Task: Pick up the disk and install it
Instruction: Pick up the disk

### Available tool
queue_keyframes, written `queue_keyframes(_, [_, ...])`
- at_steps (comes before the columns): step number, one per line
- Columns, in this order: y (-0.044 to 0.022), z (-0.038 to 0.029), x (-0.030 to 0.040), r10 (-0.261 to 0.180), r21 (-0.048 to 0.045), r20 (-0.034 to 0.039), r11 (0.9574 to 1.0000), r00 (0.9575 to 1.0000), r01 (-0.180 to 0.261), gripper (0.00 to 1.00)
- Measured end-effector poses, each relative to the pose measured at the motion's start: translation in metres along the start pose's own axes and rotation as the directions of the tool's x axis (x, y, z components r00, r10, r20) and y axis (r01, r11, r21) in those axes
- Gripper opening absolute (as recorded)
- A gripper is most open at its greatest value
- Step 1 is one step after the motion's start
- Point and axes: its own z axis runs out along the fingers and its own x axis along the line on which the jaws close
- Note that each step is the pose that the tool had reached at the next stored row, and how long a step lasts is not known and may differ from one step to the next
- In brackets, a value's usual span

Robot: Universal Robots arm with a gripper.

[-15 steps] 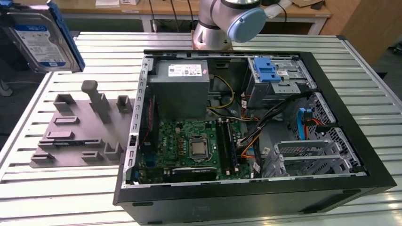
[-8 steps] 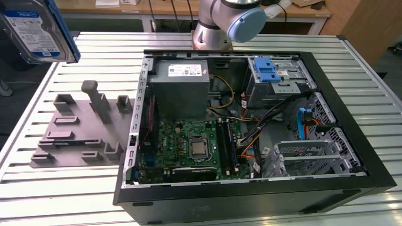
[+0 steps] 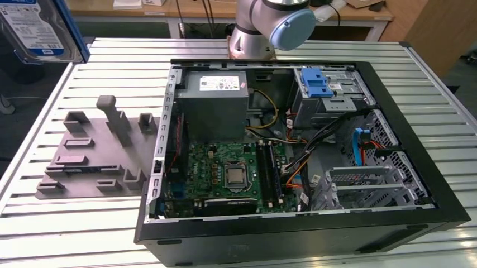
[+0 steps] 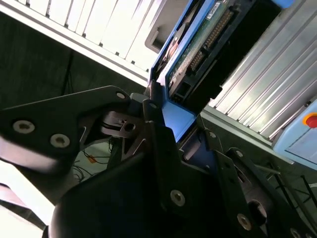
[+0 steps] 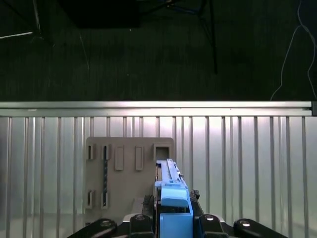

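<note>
Blue plastic is pinched in your gripper point(image 5: 171, 223): in both wrist views the fingers point(image 4: 154, 116) are clamped narrow on the carrier end of the disk point(image 5: 170, 191), one on each side. You've got it held on edge in the first wrist view, the thin side of the frame facing the camera. In the second wrist view the green circuit-board face of the drive shows, running away from the fingers. In the exterior view the disk hangs high up at the exterior view's far left, label side towards the camera, off the edge of the slatted metal table point(image 3: 82, 229). Beneath it in the first wrist view lies the grey holder plate point(image 5: 124, 166) with its slots and posts, on the slats. The open computer case point(image 3: 298, 243) lies well apart, towards the exterior view's right, with the silver drive cage point(image 3: 335, 103) and its blue latch point(image 3: 316, 84) in the far corner near the arm point(image 3: 265, 22).
</note>
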Motion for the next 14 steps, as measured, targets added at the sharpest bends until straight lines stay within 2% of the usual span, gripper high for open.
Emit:
queue_keyframes(7, [-0.0006,-0.0004,-0.0001,0.000,-0.0003,-0.0012,1.0000,1.0000,0.000,0.36])
queue_keyframes(9, [-0.0052,-0.0005,-0.0001,0.000,-0.0002,-0.0012,1.0000,1.0000,0.000,0.36])
queue_keyframes(14, [-0.0276,-0.0010,-0.0005,0.000,0.0002,-0.0010,1.0000,1.0000,0.000,0.36])
